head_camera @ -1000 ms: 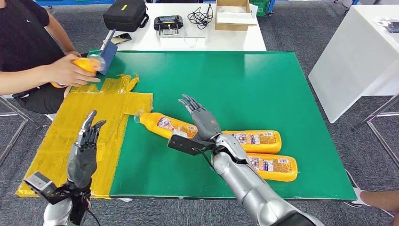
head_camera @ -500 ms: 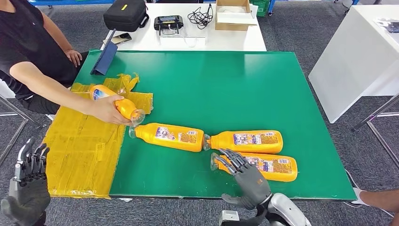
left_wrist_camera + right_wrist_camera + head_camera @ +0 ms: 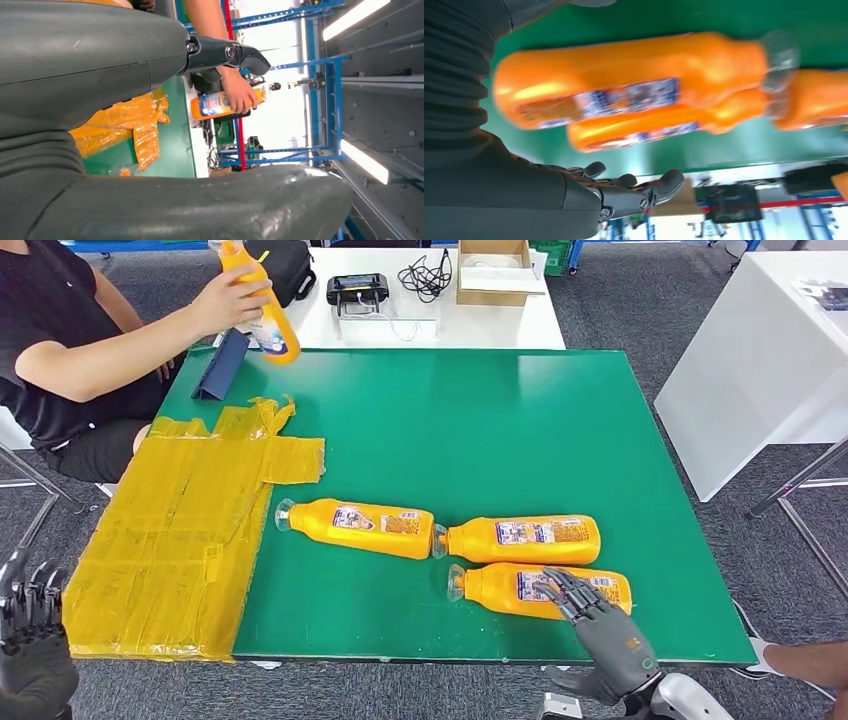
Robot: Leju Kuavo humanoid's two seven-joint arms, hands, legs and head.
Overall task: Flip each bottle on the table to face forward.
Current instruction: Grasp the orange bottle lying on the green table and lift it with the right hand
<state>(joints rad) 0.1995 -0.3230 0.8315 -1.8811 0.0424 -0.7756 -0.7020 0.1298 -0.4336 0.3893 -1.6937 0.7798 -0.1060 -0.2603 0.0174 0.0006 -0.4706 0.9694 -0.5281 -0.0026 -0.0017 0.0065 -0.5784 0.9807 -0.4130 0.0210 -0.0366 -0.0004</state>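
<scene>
person's hand lifted fourth bottle off the yellow tape, right hand withdrawn toward table edge

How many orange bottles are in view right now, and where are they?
4. Three lie on the green table: left bottle, middle bottle, near bottle by the right hand. The fourth bottle is in a person's hand.

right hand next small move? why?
Probably lower the right hand onto the nearest bottle and close on it. The hand hovers open over that bottle's base end, holding nothing, and all three bottles on the green mat lie on their sides.
</scene>
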